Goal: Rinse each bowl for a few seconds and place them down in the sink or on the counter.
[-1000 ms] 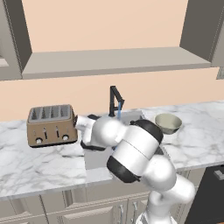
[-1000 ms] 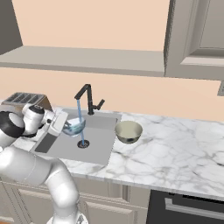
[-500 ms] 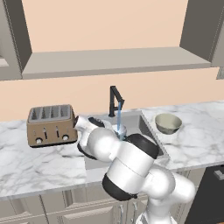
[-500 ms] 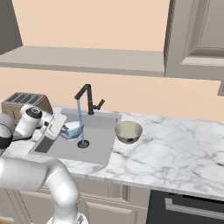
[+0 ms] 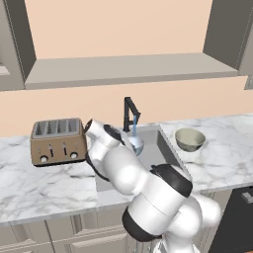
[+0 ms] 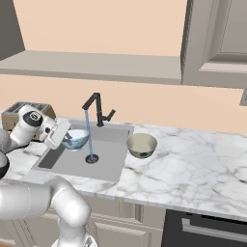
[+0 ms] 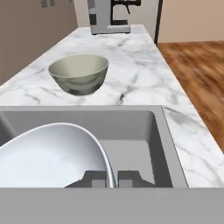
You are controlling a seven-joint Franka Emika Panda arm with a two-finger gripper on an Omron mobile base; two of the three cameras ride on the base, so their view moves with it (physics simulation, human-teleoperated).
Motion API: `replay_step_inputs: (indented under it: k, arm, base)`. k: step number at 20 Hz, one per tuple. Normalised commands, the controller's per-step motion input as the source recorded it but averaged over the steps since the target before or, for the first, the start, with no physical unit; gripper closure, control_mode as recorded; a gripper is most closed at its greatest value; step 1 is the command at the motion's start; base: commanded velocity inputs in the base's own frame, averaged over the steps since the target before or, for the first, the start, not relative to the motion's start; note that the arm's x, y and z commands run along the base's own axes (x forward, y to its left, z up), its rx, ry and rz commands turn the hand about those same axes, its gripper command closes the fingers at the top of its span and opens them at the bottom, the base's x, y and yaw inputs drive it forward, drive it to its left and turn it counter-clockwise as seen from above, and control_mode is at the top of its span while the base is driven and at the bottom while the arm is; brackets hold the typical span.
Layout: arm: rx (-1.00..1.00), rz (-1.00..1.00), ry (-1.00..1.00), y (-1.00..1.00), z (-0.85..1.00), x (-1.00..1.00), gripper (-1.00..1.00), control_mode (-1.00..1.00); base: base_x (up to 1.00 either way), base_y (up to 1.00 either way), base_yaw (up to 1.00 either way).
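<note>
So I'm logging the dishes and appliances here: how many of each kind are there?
Bowls: 2, light blue bowl held over the sink, olive bowl on the counter
Toasters: 1, toaster
Coffee machines: 1, coffee machine
Total: 4

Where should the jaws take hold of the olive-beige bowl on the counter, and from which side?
Grip the olive-beige bowl by its thin rim, one jaw inside and one outside, coming from above. It stands upright and open-mouthed on the counter beside the sink; its rounded wall looks too wide to span.

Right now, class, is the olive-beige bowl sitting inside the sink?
No: in the right base view the olive-beige bowl stands on the counter, just right of the sink.
</note>
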Motion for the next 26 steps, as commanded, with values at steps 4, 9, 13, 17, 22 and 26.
replay_step_inputs:
  k: [4, 9, 13, 17, 22, 26]
  arm:
    - [0.1, -0.01, -0.01, 0.09, 0.31, -0.37, 1.0, -1.0]
    - [0.09, 0.0, -0.04, 0.26, 0.22, -0.51, 1.0, -1.0]
    - [0.06, 0.0, -0.06, 0.26, 0.34, -0.42, 1.0, -1.0]
    - [0.04, 0.0, -0.03, 0.35, 0.28, -0.35, 1.0, -1.0]
    - [0.0, 0.0, 0.01, 0.47, 0.0, -0.13, 1.0, -1.0]
    - [0.0, 0.0, 0.04, 0.57, 0.1, -0.06, 1.0, -1.0]
  base:
    - [0.0, 0.0, 0.0]
    - [0.0, 0.0, 0.0]
    - [0.0, 0.0, 0.0]
    - [0.0, 0.0, 0.0]
    - [0.0, 0.0, 0.0]
    - [0.0, 0.0, 0.0]
